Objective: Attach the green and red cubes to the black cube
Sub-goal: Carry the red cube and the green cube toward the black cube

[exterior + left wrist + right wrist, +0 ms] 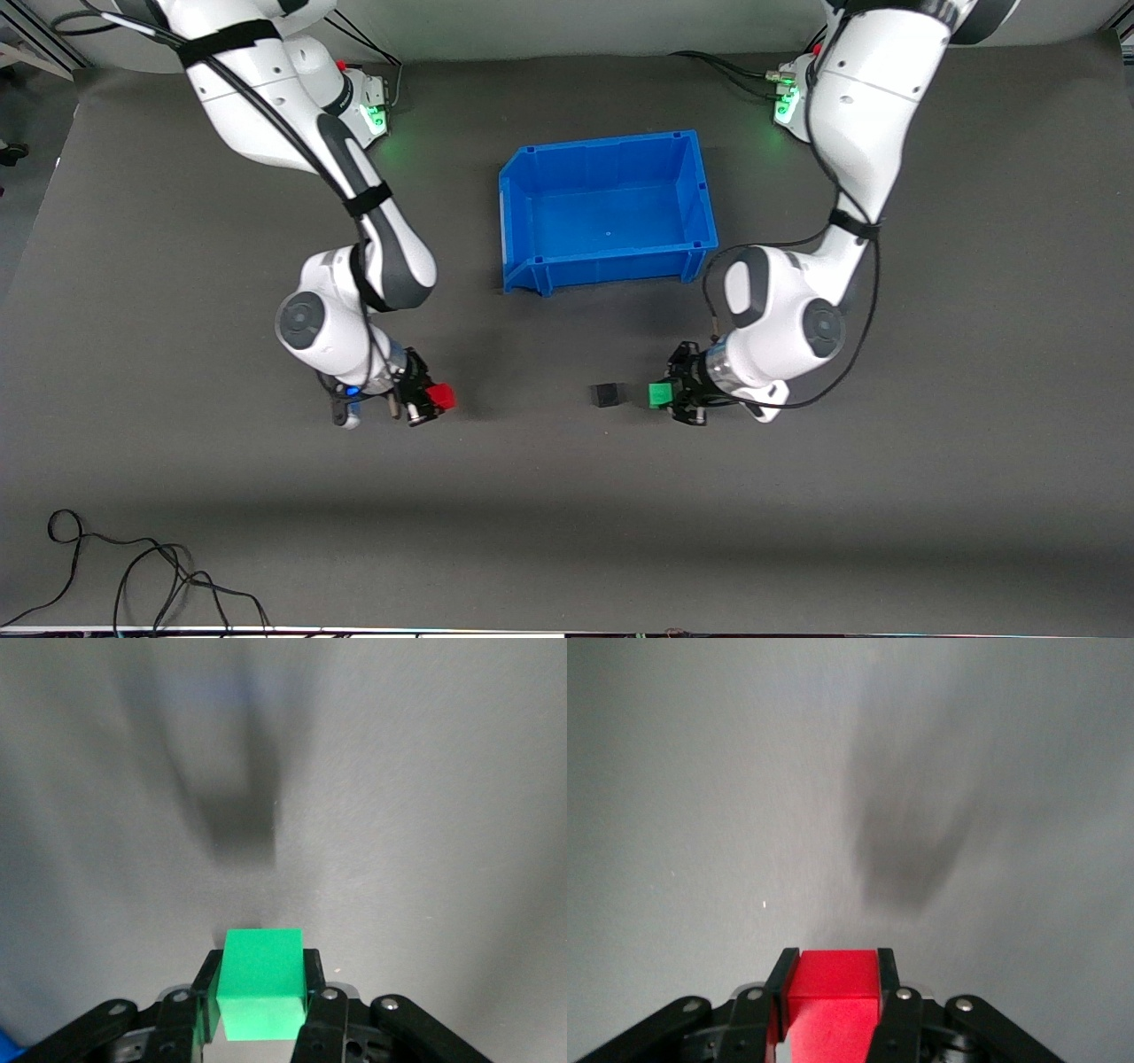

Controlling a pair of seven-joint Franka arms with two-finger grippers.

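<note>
Cubes held ready at either end of the black cube point(607, 394), which sits alone on the desk point(567, 532).
The left hand point(671, 396) is clamped on the green cube point(659, 394) just beside the black one, likely lined up for joining; the right hand point(430, 400) grips the red cube point(441, 397) well apart toward its own end. All three look small, matte and equal-sized; the blue bin point(608, 263) stands farther from the front camera.

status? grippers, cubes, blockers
Left gripper shut on green cube, beside black cube. Right gripper shut on red cube. Only the black cube between them.
</note>
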